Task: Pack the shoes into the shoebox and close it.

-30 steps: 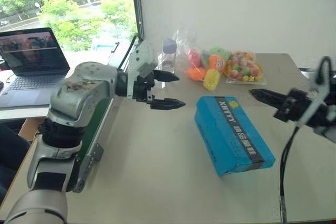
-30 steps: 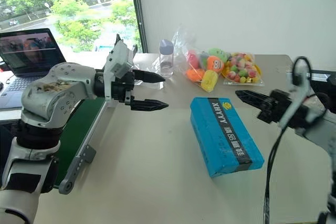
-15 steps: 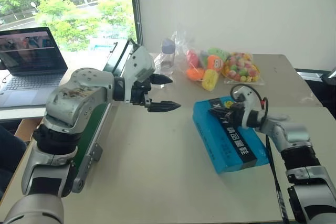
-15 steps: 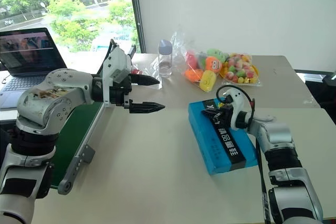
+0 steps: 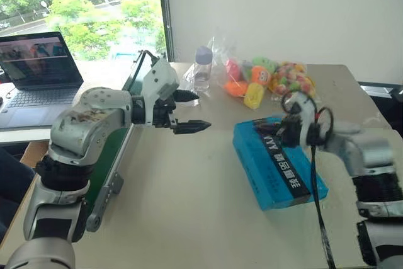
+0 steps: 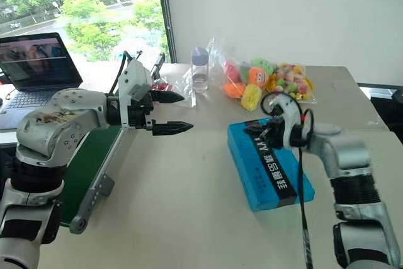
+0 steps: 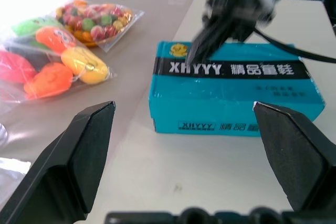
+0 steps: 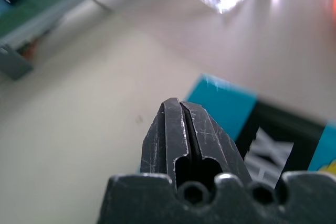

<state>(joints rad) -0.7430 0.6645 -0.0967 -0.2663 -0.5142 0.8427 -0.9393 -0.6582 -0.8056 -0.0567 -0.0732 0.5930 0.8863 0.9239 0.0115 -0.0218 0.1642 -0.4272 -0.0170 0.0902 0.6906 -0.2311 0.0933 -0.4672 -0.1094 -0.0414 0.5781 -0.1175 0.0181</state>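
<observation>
Right gripper (image 6: pixel 261 131), jaws pressed together and empty, now over the far end of the closed shoebox (image 6: pixel 269 167) on the tabletop (image 6: pixel 189 218), swung in from the side. Left gripper (image 6: pixel 169 113) hovering, jaws wide, empty. Probably pressing the lid down.

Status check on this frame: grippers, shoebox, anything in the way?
Left gripper open, above bare table. Right gripper shut, tips at the shoebox lid's far end. Shoebox closed. Toy bags and bottle behind, clear of it.
</observation>
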